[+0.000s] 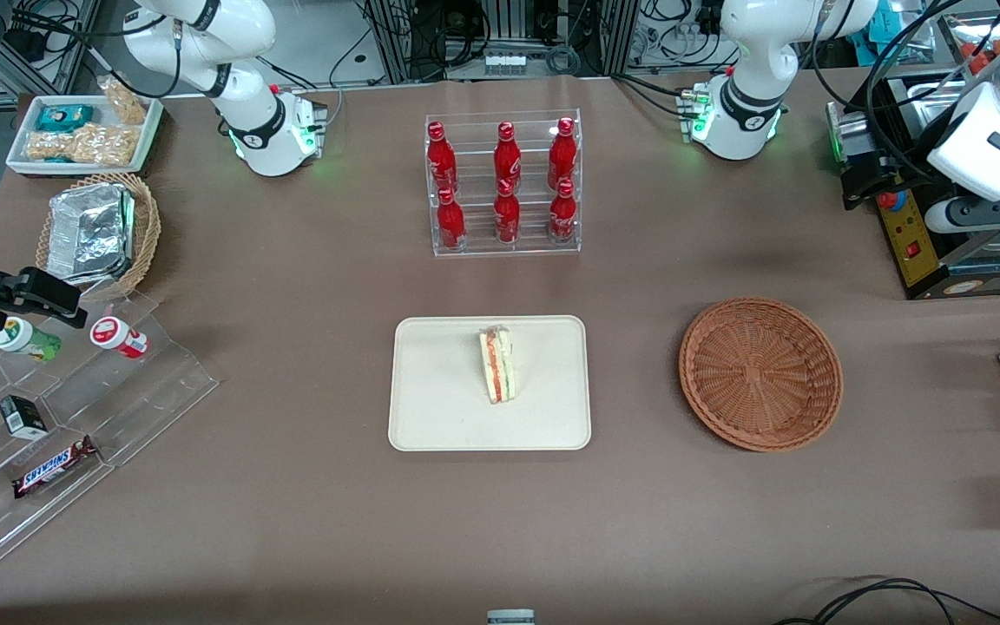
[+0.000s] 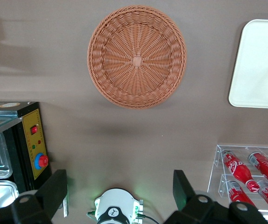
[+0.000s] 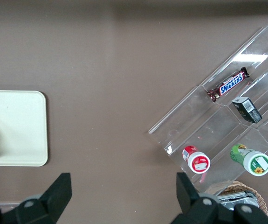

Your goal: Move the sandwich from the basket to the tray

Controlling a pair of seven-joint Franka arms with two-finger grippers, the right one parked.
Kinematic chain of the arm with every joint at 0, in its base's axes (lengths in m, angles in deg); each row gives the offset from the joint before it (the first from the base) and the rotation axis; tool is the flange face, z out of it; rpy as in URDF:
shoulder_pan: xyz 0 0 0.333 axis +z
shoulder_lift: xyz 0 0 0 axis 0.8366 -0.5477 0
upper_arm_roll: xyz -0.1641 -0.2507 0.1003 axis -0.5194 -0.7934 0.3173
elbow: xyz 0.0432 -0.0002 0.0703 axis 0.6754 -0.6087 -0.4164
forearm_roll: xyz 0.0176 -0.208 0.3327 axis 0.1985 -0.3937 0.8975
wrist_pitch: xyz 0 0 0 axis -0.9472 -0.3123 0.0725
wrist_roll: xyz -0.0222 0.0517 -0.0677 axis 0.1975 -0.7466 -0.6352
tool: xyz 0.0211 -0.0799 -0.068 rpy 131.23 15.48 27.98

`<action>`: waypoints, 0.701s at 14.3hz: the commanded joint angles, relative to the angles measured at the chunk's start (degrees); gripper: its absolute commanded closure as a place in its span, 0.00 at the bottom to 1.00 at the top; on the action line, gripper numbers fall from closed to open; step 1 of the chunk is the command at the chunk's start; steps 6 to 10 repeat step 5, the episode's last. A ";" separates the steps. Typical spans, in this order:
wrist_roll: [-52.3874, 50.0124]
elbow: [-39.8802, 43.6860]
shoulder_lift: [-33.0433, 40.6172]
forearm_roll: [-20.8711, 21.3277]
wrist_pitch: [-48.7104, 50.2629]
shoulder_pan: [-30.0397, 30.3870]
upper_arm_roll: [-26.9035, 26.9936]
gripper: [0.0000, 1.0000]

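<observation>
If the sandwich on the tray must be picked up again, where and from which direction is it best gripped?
Probably from straight above, fingers closing on the two bread faces near the middle of the wedge. The sandwich stands on edge on the tray, filling stripes facing up, so its flat faces are free. The end effector hangs open high above the table near the empty basket.

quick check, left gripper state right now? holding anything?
Left gripper: jaws open, holding nothing, raised above the table near the empty basket. Sandwich lies on the tray.
</observation>
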 commanded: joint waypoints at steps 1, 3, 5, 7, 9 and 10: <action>3.79 -0.77 1.14 2.46 -0.47 -0.11 0.05 0.00; 5.75 -0.59 1.23 2.64 -0.46 -0.11 0.14 0.00; 5.58 -0.59 1.23 2.64 -0.46 -0.11 0.14 0.00; 5.58 -0.59 1.23 2.64 -0.46 -0.11 0.14 0.00; 5.58 -0.59 1.23 2.64 -0.46 -0.11 0.14 0.00; 5.58 -0.59 1.23 2.64 -0.46 -0.11 0.14 0.00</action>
